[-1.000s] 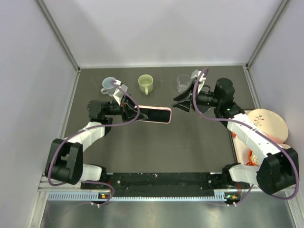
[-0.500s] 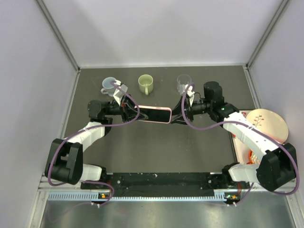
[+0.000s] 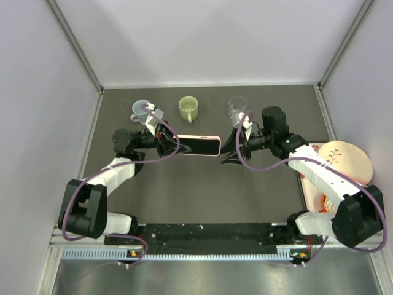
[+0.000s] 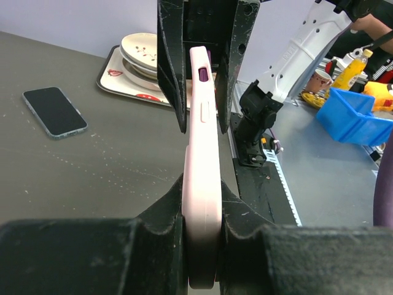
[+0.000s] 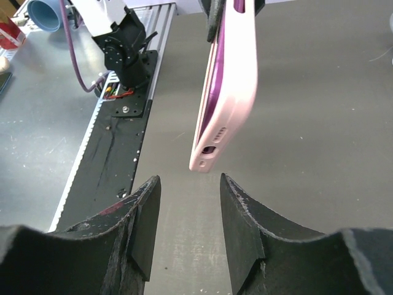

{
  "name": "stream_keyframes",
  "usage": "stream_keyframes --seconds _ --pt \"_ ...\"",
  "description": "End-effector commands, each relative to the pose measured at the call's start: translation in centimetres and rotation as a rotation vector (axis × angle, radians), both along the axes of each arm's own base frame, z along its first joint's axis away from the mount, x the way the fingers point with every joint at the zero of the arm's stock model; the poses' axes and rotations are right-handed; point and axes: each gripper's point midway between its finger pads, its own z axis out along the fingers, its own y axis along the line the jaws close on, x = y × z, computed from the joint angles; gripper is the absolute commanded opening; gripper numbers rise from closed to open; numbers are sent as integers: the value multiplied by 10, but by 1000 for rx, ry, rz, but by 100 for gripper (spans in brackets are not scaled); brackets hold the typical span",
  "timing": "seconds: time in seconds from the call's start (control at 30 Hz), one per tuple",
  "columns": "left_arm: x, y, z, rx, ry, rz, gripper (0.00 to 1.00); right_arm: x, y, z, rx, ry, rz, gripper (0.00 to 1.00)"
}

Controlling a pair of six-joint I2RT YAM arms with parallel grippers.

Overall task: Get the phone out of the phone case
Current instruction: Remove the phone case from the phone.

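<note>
One phone case (image 3: 199,146) clamped in left pincer (image 3: 172,145); right pincer (image 5: 189,184) spread; three cups (image 3: 188,108).

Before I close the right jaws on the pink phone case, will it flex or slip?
The pink phone case looks matte and rounded, so probably grippy, slightly soft. Clamped only at one end by the left gripper, it may pivot if pushed sideways.

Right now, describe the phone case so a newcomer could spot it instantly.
Over the dark tabletop, look between the two arms, just nearer than the row of three cups. The flat pink phone case is clamped by one end in the left arm's fingers; unlike the cups, it is held, not standing.
</note>
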Motion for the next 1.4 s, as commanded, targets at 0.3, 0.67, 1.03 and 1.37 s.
stream_keyframes --seconds 0.3,0.67,1.03,1.37 --pt "8 0 21 -42 -93 55 0 5 14 28 64 -94 -9 39" --pt "9 0 22 -42 -86 56 0 1 10 25 59 -153 13 32" --pt "10 1 22 -40 -82 58 0 2 10 19 56 -195 26 32" --pt "10 1 22 -39 -76 56 0 7 10 18 54 -207 5 24"
